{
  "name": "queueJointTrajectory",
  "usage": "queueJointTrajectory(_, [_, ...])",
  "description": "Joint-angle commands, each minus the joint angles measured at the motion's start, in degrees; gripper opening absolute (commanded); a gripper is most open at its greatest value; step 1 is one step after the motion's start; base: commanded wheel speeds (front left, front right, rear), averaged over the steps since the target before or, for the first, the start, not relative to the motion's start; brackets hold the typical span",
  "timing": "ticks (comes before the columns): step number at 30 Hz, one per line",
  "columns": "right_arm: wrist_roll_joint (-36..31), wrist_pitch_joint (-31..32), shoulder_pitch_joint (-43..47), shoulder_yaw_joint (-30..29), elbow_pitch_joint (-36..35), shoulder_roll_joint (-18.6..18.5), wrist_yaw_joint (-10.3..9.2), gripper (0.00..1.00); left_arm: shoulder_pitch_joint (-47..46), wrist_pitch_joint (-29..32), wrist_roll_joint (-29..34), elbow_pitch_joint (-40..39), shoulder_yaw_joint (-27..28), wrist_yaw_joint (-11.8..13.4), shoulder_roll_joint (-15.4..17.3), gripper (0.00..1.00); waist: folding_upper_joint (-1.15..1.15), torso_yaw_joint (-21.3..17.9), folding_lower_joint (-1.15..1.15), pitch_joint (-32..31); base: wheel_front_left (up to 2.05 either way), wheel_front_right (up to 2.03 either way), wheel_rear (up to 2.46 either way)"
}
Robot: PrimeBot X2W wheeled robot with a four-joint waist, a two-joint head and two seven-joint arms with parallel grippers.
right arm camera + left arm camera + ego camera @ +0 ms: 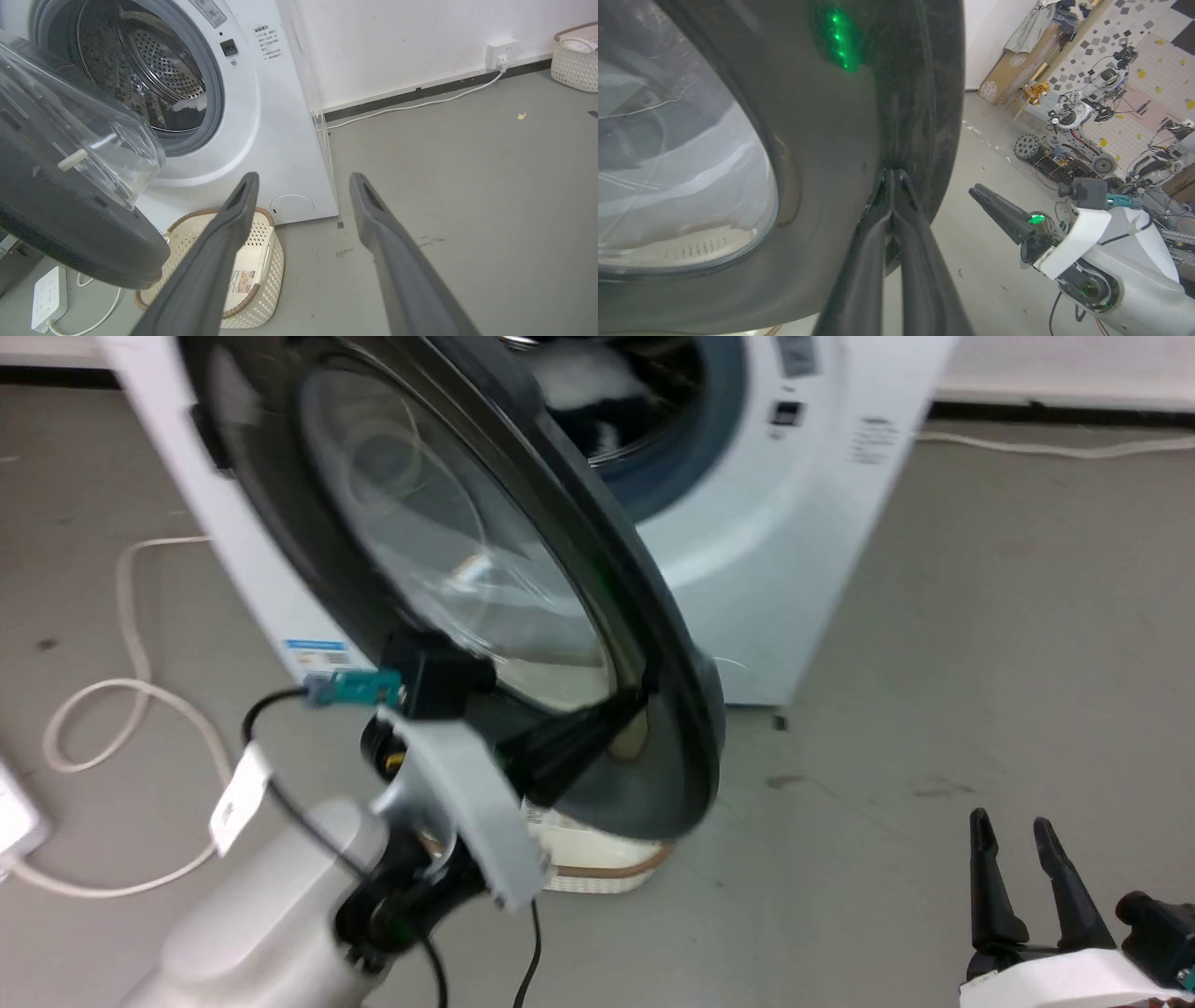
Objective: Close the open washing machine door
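The washing machine door, glossy black with a bulging clear glass window, stands partly swung out from the white washing machine. Behind it the steel drum shows inside its grey gasket. My left gripper is shut, fingertips together and pressed against the door's black outer face near its lower rim. My right gripper is open and holds nothing, low over the floor to the right of the machine, well apart from the door. The left wrist view also shows that right gripper.
A cream perforated basket sits on the floor below the door's lower edge. White cables and a power strip lie to the left. A wall socket and a second basket are at the far right. Other robot gear stands behind.
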Motion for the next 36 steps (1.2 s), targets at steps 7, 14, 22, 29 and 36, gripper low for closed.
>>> queueJointTrajectory(7, [1.1, -0.3, -1.0, 1.1, -1.2, 0.0, 0.05, 1.0, -11.0, -3.5, 3.3, 13.9, -3.3, -0.3, -5.0, 0.0, 0.0, -7.2, 0.0, 3.3, 0.0, 0.0, 0.0])
queueJointTrajectory(14, [1.6, -0.3, -1.5, 1.7, -1.9, 0.0, 0.05, 1.0, -17.7, -7.6, 4.3, 23.5, -4.9, -0.3, -7.1, 0.0, 0.0, -8.9, 0.0, 4.2, 0.0, 0.0, 0.0])
queueJointTrajectory(22, [0.9, -0.3, -0.4, 0.9, -1.6, 0.0, 0.05, 1.0, -18.9, -5.8, -4.4, 22.6, -6.2, -0.3, -6.5, 0.0, 0.0, -5.6, 0.0, 1.6, 0.0, 0.0, 0.0])
queueJointTrajectory(29, [-0.3, -0.3, 0.2, 0.5, -0.9, 0.0, 0.05, 1.0, -17.7, -14.0, -7.4, 20.3, -1.0, -0.1, -2.2, 0.0, 0.0, -1.1, 0.0, -2.1, 0.0, 0.0, 0.0])
queueJointTrajectory(36, [-0.6, -0.3, 1.1, 0.4, -0.1, 0.0, 0.05, 1.0, -13.0, -23.1, 2.1, 22.3, 5.0, 7.7, 3.1, 0.0, 0.0, 3.3, 0.0, -5.6, 0.0, 0.0, 0.0])
